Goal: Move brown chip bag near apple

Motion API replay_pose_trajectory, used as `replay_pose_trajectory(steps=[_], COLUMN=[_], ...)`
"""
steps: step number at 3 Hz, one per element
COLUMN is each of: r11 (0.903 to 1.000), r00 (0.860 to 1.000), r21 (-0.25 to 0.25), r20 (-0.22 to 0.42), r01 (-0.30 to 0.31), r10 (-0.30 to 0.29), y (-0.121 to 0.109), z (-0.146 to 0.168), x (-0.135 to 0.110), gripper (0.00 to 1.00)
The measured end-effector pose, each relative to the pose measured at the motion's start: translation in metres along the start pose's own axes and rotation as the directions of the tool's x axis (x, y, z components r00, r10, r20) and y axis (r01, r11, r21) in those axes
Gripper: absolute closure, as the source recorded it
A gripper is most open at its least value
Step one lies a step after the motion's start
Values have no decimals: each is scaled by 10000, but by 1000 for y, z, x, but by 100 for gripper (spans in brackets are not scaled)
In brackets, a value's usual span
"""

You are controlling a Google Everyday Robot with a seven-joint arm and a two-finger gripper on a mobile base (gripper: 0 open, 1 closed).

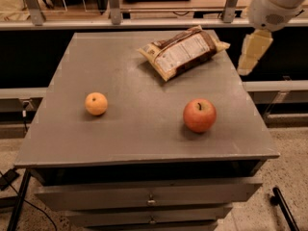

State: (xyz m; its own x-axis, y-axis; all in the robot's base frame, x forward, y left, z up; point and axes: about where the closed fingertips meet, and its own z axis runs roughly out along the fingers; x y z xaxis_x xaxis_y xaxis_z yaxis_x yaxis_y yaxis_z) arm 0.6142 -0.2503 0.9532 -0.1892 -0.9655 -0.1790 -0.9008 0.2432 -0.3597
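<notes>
Cream-coloured and wedge-shaped, the gripper (254, 52) hangs just off the far right corner of the table (134, 71), apart from everything on the top. Whether it is open or closed cannot be told from this angle.

On the left half of the flat, matte grey tabletop sits a small orange fruit (96, 103), round and plain-skinned. Toward the far right lies the brown chip bag (184, 52), a crinkly dark packet set on a diagonal, with its white printed panel facing up and tan crimped ends. Nearer the front right stands the apple (199, 115), round and red-orange, with a dark stem in a yellowish dimple, well apart from the bag.

Above the gripper, the smooth, rounded white arm (274, 4) comes down from the upper right corner, where the frame cuts it off. The gripper points downward, leaning slightly left. Below the tabletop, grey drawer fronts (149, 196) with small metal pulls sit in shadow, the lowest clipped by the bottom edge.
</notes>
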Motion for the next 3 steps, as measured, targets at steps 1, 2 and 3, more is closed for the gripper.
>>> replay_pose_trajectory(steps=[1,2,3], r11=[9989,9989,9986], r00=[9998,9999,9963], r21=[457,466,530], r20=[185,111,852], r01=[-133,-12,31], r10=[125,7,-76], y=[-31,-30,-34], z=[-1,2,18], x=[-4,-6,-13], gripper=[0,0,0])
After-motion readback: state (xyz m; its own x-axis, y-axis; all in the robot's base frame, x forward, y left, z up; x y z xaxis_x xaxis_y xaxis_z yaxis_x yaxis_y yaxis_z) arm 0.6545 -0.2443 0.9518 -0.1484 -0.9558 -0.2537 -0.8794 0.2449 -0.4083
